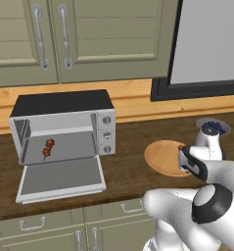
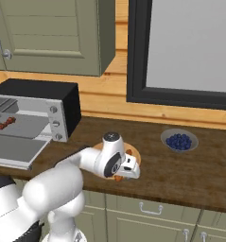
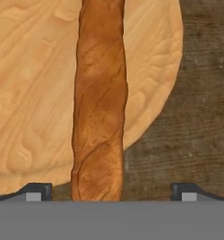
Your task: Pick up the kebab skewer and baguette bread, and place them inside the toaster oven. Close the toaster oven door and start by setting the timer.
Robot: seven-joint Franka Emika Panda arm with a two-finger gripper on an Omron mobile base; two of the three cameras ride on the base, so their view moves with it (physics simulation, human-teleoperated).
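Observation:
The baguette bread [image 3: 99,103] lies on a round wooden plate [image 3: 33,93], with one end sticking past the plate's rim over the counter. My gripper [image 3: 111,192] hangs open right above that end, one fingertip [image 3: 36,191] on each side of the loaf and apart from it. An orange tip of the baguette [image 1: 180,146] peeks out beside my hand. The kebab skewer [image 1: 48,148] rests on the rack inside the toaster oven [image 1: 64,105]. The toaster oven door [image 1: 59,179] is folded down flat, open.
A small bowl of blueberries [image 2: 179,141] stands on the dark wooden counter behind and to the right of the plate [image 2: 133,152]. Three knobs [image 1: 106,135] sit on the oven's right panel. Wall cabinets hang above, and a dark-framed window [image 2: 180,47] is behind.

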